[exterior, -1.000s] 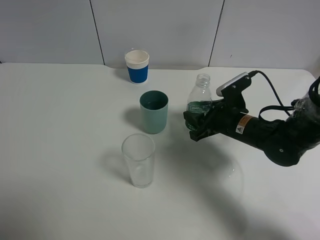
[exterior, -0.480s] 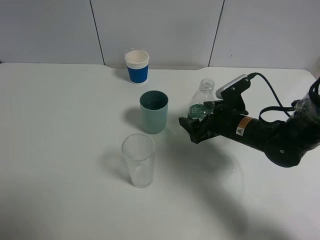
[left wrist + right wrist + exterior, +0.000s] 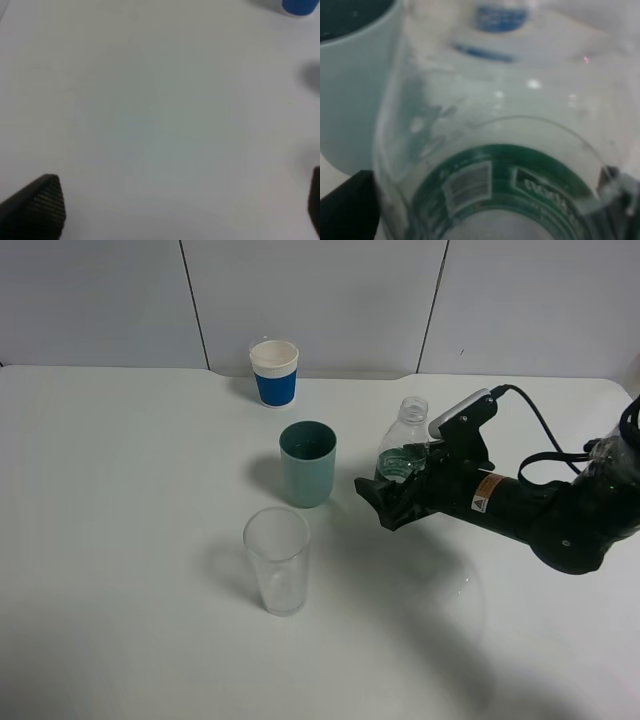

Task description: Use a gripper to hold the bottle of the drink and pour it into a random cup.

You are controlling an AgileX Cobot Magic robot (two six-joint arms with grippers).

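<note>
Standing between open pincer (image 3: 385, 502) jaws, bottle (image 3: 403, 444)

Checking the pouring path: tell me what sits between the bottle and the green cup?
The right gripper's black fingertip: in the overhead view only that and bare white table separate the bottle from the green cup.

Black right arm (image 3: 560, 520), orange-white label (image 3: 487, 492), black cable (image 3: 545, 425), white-topped wrist camera (image 3: 462, 412), black hand (image 3: 392, 502).
</note>
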